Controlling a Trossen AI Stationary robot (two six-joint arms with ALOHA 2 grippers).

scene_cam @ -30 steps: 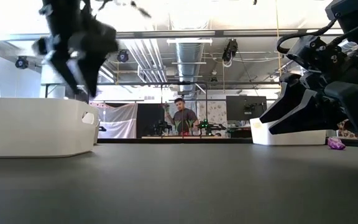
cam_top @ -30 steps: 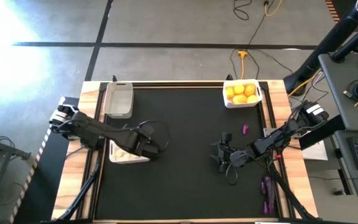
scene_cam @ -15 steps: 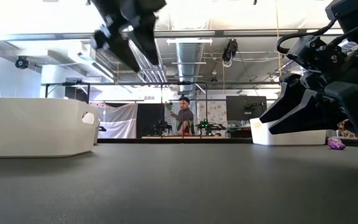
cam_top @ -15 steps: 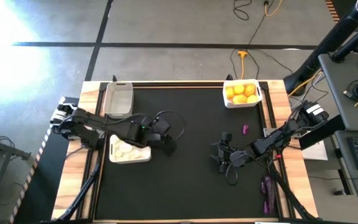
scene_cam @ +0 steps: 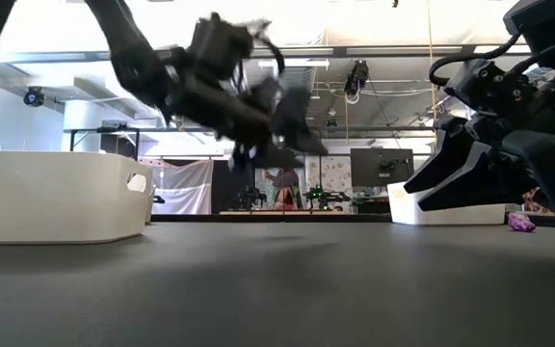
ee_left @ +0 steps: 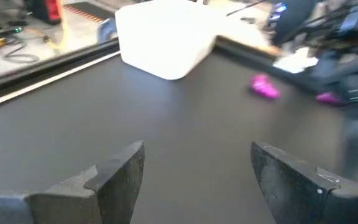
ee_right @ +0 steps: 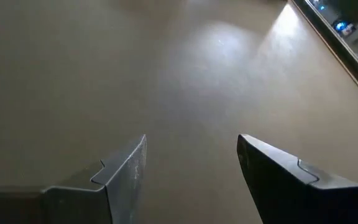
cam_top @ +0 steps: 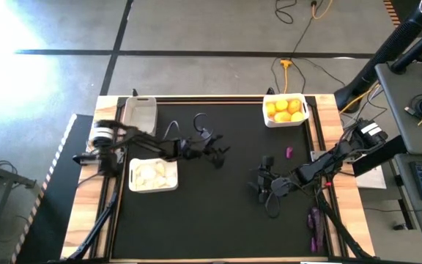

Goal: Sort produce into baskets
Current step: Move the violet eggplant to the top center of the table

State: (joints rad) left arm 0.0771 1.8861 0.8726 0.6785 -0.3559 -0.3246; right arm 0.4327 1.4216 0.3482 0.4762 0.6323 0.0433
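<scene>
My left gripper [cam_top: 220, 152] [ee_left: 197, 152] hangs open and empty over the middle of the black mat, pointing toward the table's right side. A small purple piece [cam_top: 289, 152] [ee_left: 266, 87] lies on the mat beyond it. My right gripper [cam_top: 255, 182] [ee_right: 191, 140] stands open and empty over bare mat at centre right. Yellow citrus fills the white basket [cam_top: 286, 110] at the far right. Whitish bulbs lie in the white basket [cam_top: 152, 174] on the left. The greyish basket [cam_top: 139, 116] sits at the far left.
More purple pieces [cam_top: 314, 224] lie on the mat at its near right edge. Black cables loop over my left arm [cam_top: 196, 128]. In the low view a person stands in the room far behind the table.
My left gripper has swung from above the bulb basket toward the table's middle and right, sinking a little. It has tipped from pointing down to nearly level. My right arm has kept still.
</scene>
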